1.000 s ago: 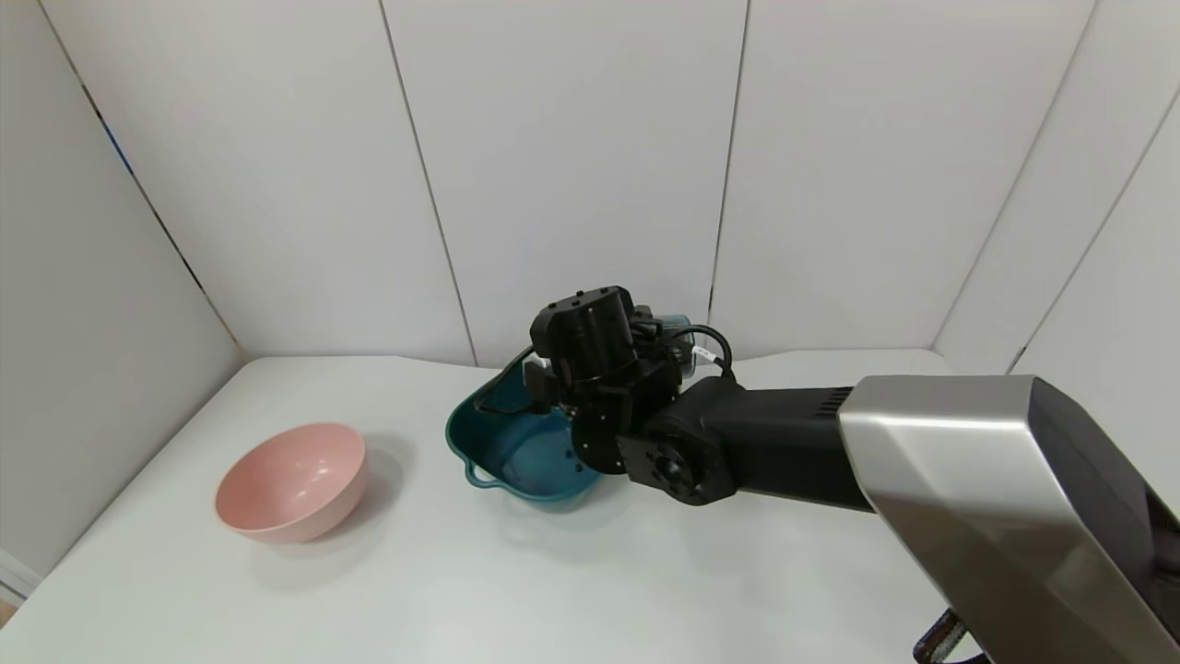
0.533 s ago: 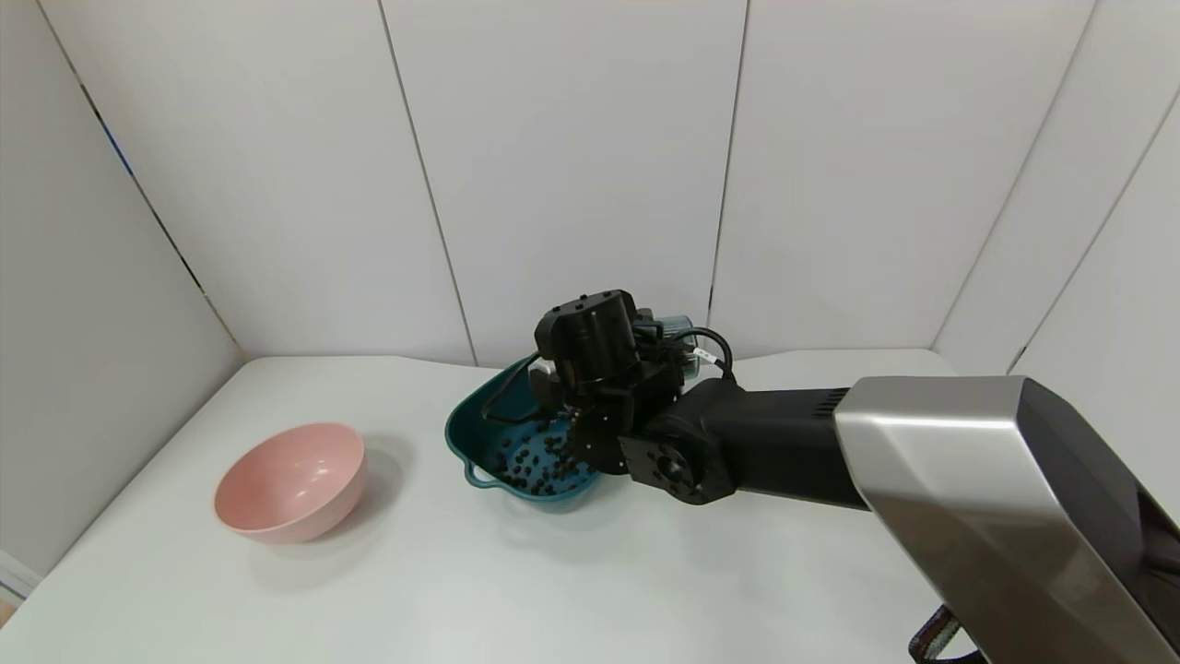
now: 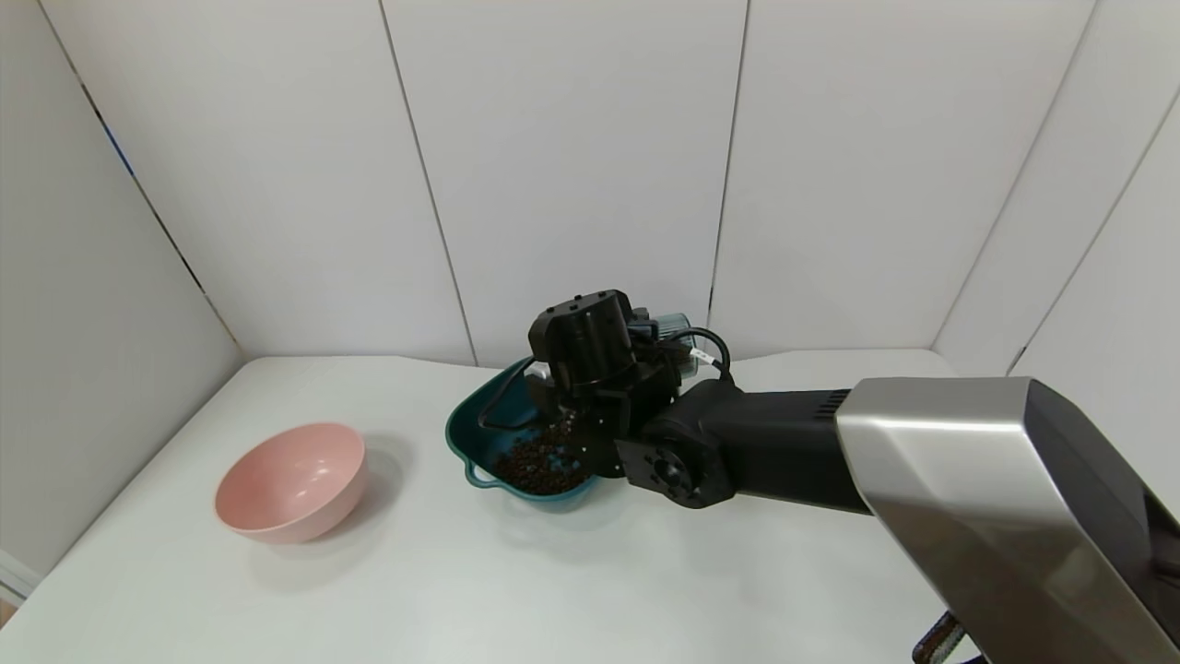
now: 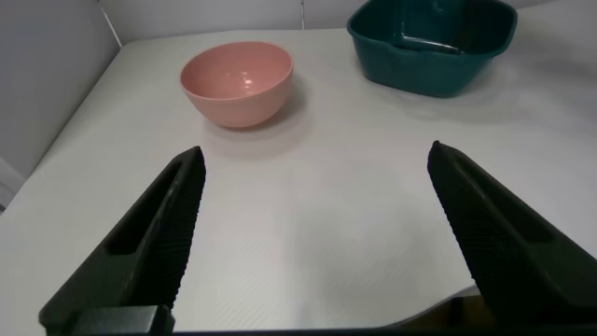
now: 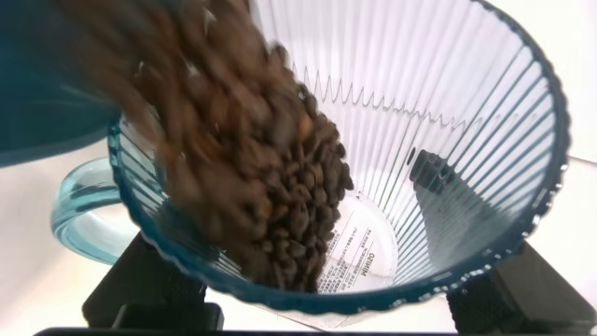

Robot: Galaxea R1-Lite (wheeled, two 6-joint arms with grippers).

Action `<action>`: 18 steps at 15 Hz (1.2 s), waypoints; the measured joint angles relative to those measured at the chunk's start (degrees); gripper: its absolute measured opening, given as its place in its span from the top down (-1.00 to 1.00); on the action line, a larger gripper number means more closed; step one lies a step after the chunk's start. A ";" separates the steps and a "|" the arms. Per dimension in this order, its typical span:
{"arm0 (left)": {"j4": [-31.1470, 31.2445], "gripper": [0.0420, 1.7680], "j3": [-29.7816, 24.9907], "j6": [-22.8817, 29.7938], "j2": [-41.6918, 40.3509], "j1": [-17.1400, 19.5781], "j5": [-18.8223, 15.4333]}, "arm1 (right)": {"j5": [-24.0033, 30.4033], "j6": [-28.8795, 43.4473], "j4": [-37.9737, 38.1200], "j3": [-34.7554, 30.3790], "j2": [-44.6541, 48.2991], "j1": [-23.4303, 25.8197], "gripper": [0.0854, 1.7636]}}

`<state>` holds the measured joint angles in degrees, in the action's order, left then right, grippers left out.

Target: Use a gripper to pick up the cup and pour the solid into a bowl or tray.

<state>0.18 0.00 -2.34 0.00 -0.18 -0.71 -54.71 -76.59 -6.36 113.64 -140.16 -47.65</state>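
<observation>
My right gripper (image 3: 604, 369) is shut on the pale blue-green ribbed cup (image 5: 438, 140) and holds it tipped over the dark teal bowl (image 3: 470, 433). In the head view only the cup's base (image 3: 675, 325) shows behind the wrist. Brown pellets (image 5: 270, 196) slide out of the cup's mouth, and a heap of pellets (image 3: 539, 466) lies in the bowl. The bowl also shows in the left wrist view (image 4: 434, 51). My left gripper (image 4: 317, 224) is open and empty above the table's near left part.
A round pink bowl (image 3: 290, 480) stands on the white table (image 3: 645, 590) left of the teal bowl, also in the left wrist view (image 4: 238, 82). White wall panels close the back and both sides.
The cup has tipped further and pellets have poured out. The teal bowl went from nearly empty, to scattered pellets, to a heap. The right wrist shifted slightly.
</observation>
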 joint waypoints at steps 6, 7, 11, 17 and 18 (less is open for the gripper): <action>0.00 -0.94 0.00 -0.02 0.00 0.00 0.00 | -0.02 -1.74 0.02 -0.27 0.66 0.00 -0.54; -0.02 -0.94 0.00 -0.02 0.00 0.00 0.00 | -0.02 -2.43 -0.02 -0.38 0.71 -0.09 -0.54; -0.02 -0.94 0.00 -0.02 0.00 0.00 0.00 | 0.00 -4.50 -0.09 -0.77 0.82 -0.39 -0.54; -0.02 -0.94 0.00 0.00 0.00 0.00 0.00 | -1.90 -8.00 -0.63 -1.02 0.79 -1.57 -0.54; -0.02 -0.94 0.00 0.00 0.00 0.00 0.00 | -1.96 -8.11 -0.41 -1.02 0.74 -1.77 -0.54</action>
<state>0.16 0.00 -2.34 0.00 -0.18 -0.71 -56.67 -84.70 -6.78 112.62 -139.41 -49.42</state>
